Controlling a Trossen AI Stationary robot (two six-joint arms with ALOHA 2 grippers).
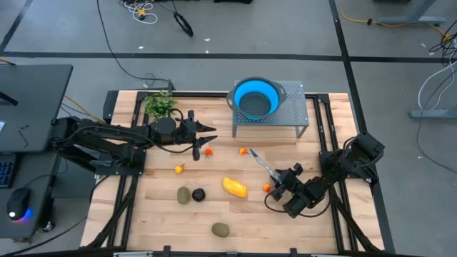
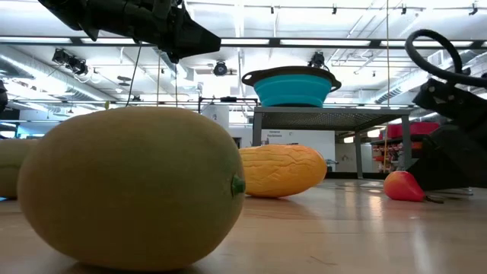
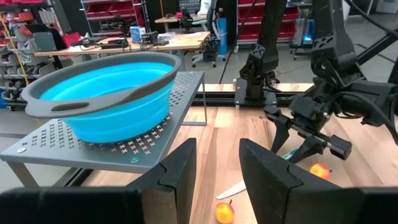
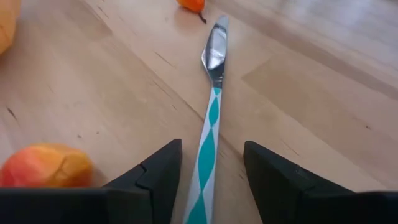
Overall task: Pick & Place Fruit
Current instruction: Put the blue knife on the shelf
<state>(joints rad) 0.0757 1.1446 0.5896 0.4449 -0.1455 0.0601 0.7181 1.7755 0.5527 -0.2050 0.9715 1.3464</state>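
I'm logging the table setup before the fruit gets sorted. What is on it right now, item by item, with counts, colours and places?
colander: 1, blue with grey rim, on the rack.
rack: 1, grey perforated metal, far edge of the table.
plant sprig: 1, green, far left corner.
yellow-orange fruit: 1, table centre.
small orange-red fruits: 4, scattered mid-table.
olive-green ovals: 2, near side.
blackish round fruit: 1, beside one oval.
knife: 1, teal-and-white handle, between the right gripper's fingers.
left gripper: open, raised near the rack.
right gripper: open, low over the knife.
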